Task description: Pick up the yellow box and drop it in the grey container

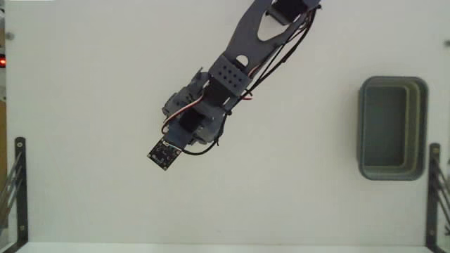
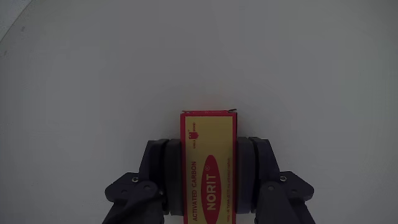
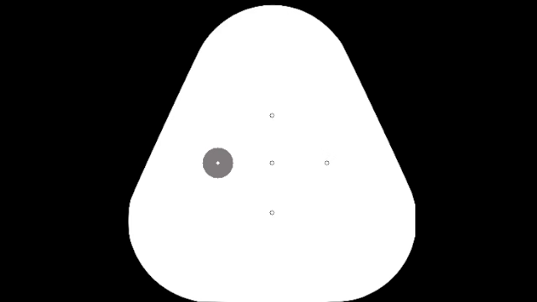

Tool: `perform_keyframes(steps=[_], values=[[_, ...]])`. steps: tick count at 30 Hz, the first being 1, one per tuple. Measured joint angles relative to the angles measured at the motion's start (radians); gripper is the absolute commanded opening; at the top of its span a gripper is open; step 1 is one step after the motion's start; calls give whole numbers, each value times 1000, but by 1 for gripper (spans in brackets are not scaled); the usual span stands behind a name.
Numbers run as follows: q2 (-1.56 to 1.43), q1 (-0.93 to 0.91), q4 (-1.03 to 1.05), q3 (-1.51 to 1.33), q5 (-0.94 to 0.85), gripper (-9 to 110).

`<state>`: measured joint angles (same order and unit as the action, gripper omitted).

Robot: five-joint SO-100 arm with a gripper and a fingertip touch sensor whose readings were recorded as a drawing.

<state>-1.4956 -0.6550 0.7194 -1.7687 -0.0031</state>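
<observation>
We see the tool clamped on the Norit box, long axis pointing up-frame; the grey container sits far right in the fixed view.

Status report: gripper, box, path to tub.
Gripper shut on box. Tub empty, off to the right in fixed view. Table between looks bare.

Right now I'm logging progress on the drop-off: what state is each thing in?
tool: shut on the yellow box, one finger on each long side.
yellow box: gripped, label side up, closed; not visible in the fixed view.
grey container: upright, open, nothing inside, far right of the arm in the fixed view.
</observation>
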Motion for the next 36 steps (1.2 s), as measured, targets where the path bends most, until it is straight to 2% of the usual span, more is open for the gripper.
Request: perform_keyframes(steps=[36], values=[[0,0,0,0,0,39]])
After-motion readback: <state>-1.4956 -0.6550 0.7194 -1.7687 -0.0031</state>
